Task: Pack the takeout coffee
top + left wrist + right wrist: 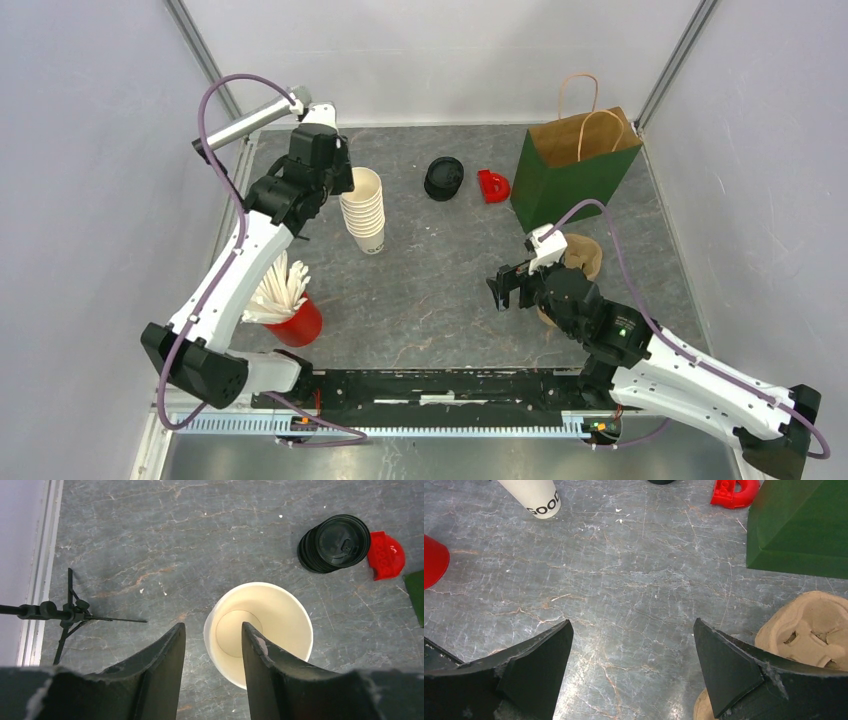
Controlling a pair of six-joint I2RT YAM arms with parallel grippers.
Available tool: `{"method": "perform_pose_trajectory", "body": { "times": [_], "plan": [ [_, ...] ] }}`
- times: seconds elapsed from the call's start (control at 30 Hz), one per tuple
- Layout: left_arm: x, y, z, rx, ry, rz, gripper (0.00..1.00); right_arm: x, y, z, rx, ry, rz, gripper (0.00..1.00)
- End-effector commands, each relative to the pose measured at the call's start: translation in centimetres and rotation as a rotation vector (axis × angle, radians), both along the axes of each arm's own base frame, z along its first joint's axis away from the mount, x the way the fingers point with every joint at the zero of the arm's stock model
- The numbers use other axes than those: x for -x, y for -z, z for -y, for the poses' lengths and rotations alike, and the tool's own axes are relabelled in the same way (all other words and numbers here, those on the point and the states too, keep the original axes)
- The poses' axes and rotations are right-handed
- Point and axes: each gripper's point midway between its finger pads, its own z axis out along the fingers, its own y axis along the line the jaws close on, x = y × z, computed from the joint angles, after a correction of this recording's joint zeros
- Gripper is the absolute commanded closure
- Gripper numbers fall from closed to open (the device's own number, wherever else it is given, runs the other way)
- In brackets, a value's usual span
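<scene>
Cream paper, smooth and tapered: the stack of cups stands lidless on the far-left part of the counter, its dark print cut to "GOOD" in the right wrist view. Our left tool straddles the top cup's rim, one finger inside and one outside, half-narrowed. A gap shows on the outer side, but we cannot tell whether the inner finger touches. Ridged black lids sit piled apart, beside a red plastic piece. Our right tool hangs wide with nothing between its fingers over veined grey stone — its arm half hides the moulded pulp carrier near the green bag.
</scene>
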Motion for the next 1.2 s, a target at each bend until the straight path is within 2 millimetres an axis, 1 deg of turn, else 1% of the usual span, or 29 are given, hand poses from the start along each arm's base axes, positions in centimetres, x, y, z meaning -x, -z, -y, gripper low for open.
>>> {"method": "perform_pose_trajectory", "body": {
  "times": [0.0,0.1,0.2,0.37,0.47,0.53,0.6,0.67,0.8,0.87,0.9,1.03,1.17],
  "plan": [
    [-1.1,0.2,0.4,0.024,-0.015,0.019,0.48,0.0,-0.2,0.2,-0.004,0.008,0.014,0.02],
    [-1.2,1.0,0.6,0.014,-0.002,0.006,0.49,0.0,0.5,0.5,0.004,0.021,0.006,0.02],
    [-1.4,1.7,0.8,0.009,0.011,-0.008,0.53,0.1,0.7,0.7,0.006,0.024,0.004,0.02],
    [-1.6,2.1,0.8,-0.005,0.015,-0.019,0.65,0.1,0.6,0.8,0.000,0.029,0.005,0.02],
    [-1.6,2.2,0.9,-0.008,0.019,-0.021,0.70,0.1,0.5,0.9,-0.011,0.033,0.005,0.02],
    [-1.6,2.4,0.8,-0.017,0.019,-0.031,0.71,0.1,0.5,0.9,-0.013,0.034,0.006,0.02],
    [-1.6,2.7,0.2,-0.038,-0.004,-0.039,0.68,0.1,0.5,0.9,-0.011,0.036,0.006,0.02],
    [-1.6,2.8,0.2,-0.049,-0.005,-0.043,0.69,0.1,0.7,0.9,-0.007,0.036,0.004,0.02],
    [-1.6,2.6,0.4,-0.048,0.017,-0.042,0.76,0.1,1.1,1.0,0.001,0.038,-0.001,0.02],
    [-1.6,2.5,0.5,-0.056,0.032,-0.045,0.82,0.1,1.2,1.0,0.007,0.036,-0.005,0.02],
    [-1.7,2.3,0.5,-0.062,0.033,-0.044,0.87,0.1,1.3,0.9,0.010,0.035,-0.005,0.02],
    [-1.7,1.0,0.5,-0.063,0.038,-0.034,0.98,-0.1,1.8,1.1,0.025,0.045,-0.004,0.02],
    [-1.8,0.1,0.5,-0.059,0.037,-0.015,0.98,-0.1,2.2,1.0,0.035,0.045,-0.013,0.02]
  ]
}}
